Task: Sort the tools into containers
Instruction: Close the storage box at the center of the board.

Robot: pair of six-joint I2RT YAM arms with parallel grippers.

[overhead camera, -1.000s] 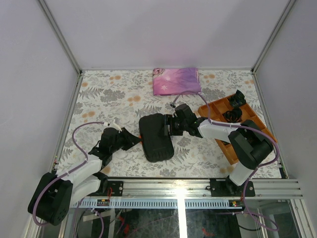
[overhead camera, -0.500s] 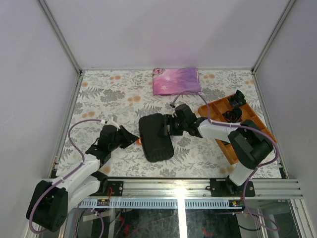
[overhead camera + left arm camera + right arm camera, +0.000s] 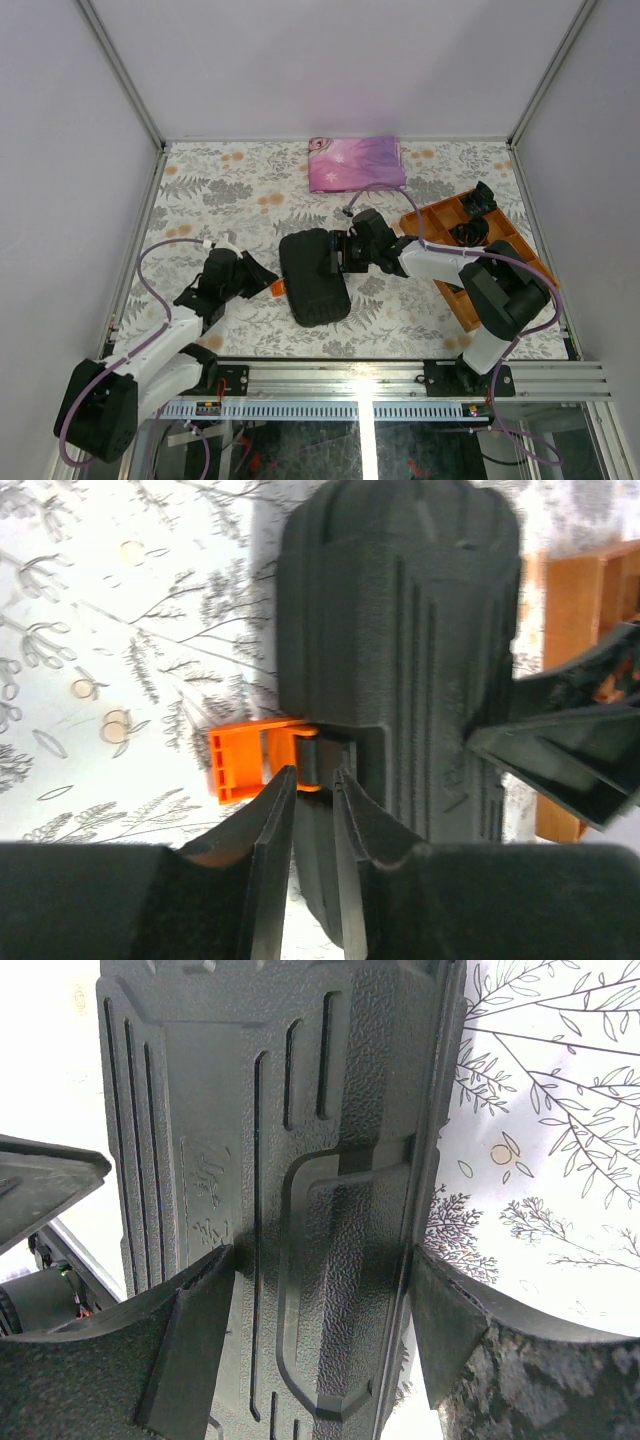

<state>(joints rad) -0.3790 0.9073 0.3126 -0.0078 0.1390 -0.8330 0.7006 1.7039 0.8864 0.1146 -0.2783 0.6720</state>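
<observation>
One closed tool case [image 3: 314, 277]: right jaws straddle it, left jaws narrow at its orange latch [image 3: 243, 763].

Closed black tool case [image 3: 400, 660], orange latch [image 3: 240, 765] flipped outward, left gripper [image 3: 312, 780] jaws narrowly parted at its hinge

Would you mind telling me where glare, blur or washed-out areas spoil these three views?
Top view: sharp, with a glare spot on the front rail. Left wrist: cloth overexposed; the latch is crisp, the near fingers soft. Right wrist: case texture sharp, the left edge blown white, the near fingers blurred.
</observation>
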